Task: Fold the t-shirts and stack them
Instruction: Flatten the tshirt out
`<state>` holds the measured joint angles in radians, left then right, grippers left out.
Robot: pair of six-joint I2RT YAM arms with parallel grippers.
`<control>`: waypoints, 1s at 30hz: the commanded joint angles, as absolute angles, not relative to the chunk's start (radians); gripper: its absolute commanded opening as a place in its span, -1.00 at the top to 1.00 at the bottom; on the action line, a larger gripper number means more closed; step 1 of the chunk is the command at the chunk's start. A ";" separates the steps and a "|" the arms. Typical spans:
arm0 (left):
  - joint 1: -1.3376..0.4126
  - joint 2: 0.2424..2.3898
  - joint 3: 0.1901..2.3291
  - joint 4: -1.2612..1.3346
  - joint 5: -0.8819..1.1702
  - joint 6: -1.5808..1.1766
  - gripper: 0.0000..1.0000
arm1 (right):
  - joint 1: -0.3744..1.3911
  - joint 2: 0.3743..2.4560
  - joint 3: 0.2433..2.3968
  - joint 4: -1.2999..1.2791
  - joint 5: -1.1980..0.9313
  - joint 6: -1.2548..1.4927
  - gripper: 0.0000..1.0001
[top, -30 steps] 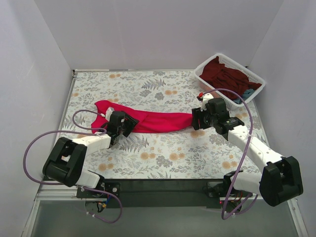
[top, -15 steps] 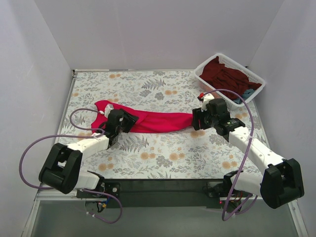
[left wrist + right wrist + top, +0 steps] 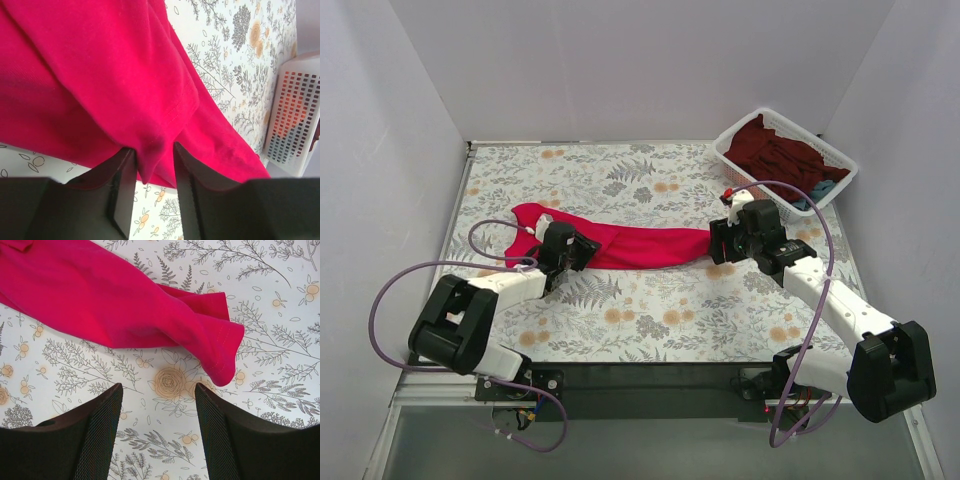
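1. My left gripper (image 3: 150, 155) is closing on a fold of the red shirt (image 3: 640, 245) near its left end. The cloth is between both fingers, not yet pinched.
2. My right gripper (image 3: 157, 387) hangs released over the table (image 3: 650, 310), just short of the shirt's right end, with only the floral top between its fingers.
3. The shirt lies bunched in a long strip across the middle of the table, between my grippers.
4. The basket (image 3: 740, 172) sits in the far right corner, near my right arm and apart from the shirt. It holds maroon cloth (image 3: 775, 150) and a bit of teal cloth (image 3: 820, 190).
5. Purple cables (image 3: 780, 183) loop beside my arms, and the left one arcs close to the shirt's left end.
6. Count: one shirt out, one basket, two grippers, two cables. I cannot tell how many shirts are in the basket.
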<state>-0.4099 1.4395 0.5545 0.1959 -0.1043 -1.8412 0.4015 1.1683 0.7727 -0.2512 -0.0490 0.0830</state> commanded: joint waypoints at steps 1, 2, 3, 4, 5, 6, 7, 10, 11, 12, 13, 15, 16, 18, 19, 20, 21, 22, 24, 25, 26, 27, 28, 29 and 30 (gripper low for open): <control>-0.414 1.443 0.572 0.225 -0.117 -1.845 0.38 | 0.405 1.154 0.764 -0.206 -0.052 0.091 -0.33; -0.416 1.445 0.574 0.225 -0.118 -1.845 0.52 | 0.405 1.154 0.764 -0.203 -0.052 0.091 -0.33; -0.414 1.445 0.574 0.225 -0.121 -1.842 0.60 | 0.405 1.154 0.764 -0.204 -0.052 0.091 -0.32; -0.414 1.439 0.574 0.224 -0.120 -1.841 0.72 | 0.405 1.154 0.764 -0.204 -0.045 0.092 -0.33; -0.414 1.425 0.574 0.218 -0.127 -1.836 0.81 | 0.405 1.154 0.762 -0.204 -0.041 0.095 -0.32; -0.414 1.413 0.575 0.209 -0.133 -1.833 1.00 | 0.405 1.152 0.761 -0.203 -0.035 0.094 -0.33; -0.414 1.396 0.578 0.196 -0.144 -1.827 1.00 | 0.403 1.152 0.762 -0.202 -0.019 0.097 -0.33; -0.414 1.280 0.626 0.100 -0.198 -1.760 1.00 | 0.405 1.151 0.765 -0.202 0.035 0.109 -0.33; -0.410 1.250 0.656 0.031 -0.236 -1.712 1.00 | 0.402 1.150 0.768 -0.202 0.047 0.110 -0.34; -0.408 1.220 0.675 0.006 -0.254 -1.691 1.00 | 0.399 1.150 0.772 -0.206 0.057 0.113 -0.39; -0.403 1.188 0.690 -0.042 -0.270 -1.669 1.00 | 0.394 1.149 0.776 -0.206 0.061 0.120 -0.42; -0.380 1.083 0.713 -0.121 -0.299 -1.599 1.00 | 0.382 1.150 0.796 -0.204 0.052 0.123 -0.46; -0.370 1.048 0.733 -0.144 -0.317 -1.573 1.00 | 0.379 1.152 0.804 -0.204 0.032 0.124 -0.48; -0.335 0.951 0.756 -0.218 -0.333 -1.534 1.00 | 0.374 1.157 0.828 -0.204 0.015 0.123 -0.49; -0.321 0.892 0.778 -0.244 -0.340 -1.498 1.00 | 0.373 1.163 0.834 -0.204 0.008 0.118 -0.50; -0.295 0.862 0.785 -0.291 -0.342 -1.482 1.00 | 0.373 1.166 0.848 -0.204 0.008 0.120 -0.50; -0.284 0.835 0.790 -0.313 -0.348 -1.467 1.00 | 0.370 1.175 0.853 -0.204 0.008 0.117 -0.50; -0.273 0.775 0.796 -0.333 -0.362 -1.447 1.00 | 0.370 1.180 0.856 -0.206 -0.026 0.118 -0.50; -0.255 0.720 0.799 -0.385 -0.382 -1.427 1.00 | 0.368 1.201 0.868 -0.204 -0.038 0.114 -0.50; -0.252 0.669 0.802 -0.402 -0.420 -1.407 1.00 | 0.368 1.212 0.871 -0.204 -0.063 0.107 -0.49; -0.252 0.646 0.807 -0.437 -0.439 -1.396 1.00 | 0.368 1.221 0.876 -0.204 -0.072 0.103 -0.49; -0.252 0.626 0.811 -0.451 -0.460 -1.385 1.00 | 0.368 1.241 0.880 -0.206 -0.081 0.103 -0.48; -0.252 0.594 0.816 -0.460 -0.483 -1.375 1.00 | 0.368 1.247 0.882 -0.206 -0.112 0.106 -0.47; -0.250 0.582 0.825 -0.468 -0.506 -1.353 1.00 | 0.368 1.252 0.881 -0.207 -0.136 0.109 -0.46; -0.252 0.574 0.830 -0.465 -0.512 -1.342 1.00 | 0.370 1.259 0.876 -0.206 -0.161 0.115 -0.46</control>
<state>-0.2565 0.5968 0.7864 -0.3866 -0.4156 -1.4223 0.3721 1.2411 0.8436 -0.2276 -0.0692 0.1074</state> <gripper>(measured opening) 0.015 0.730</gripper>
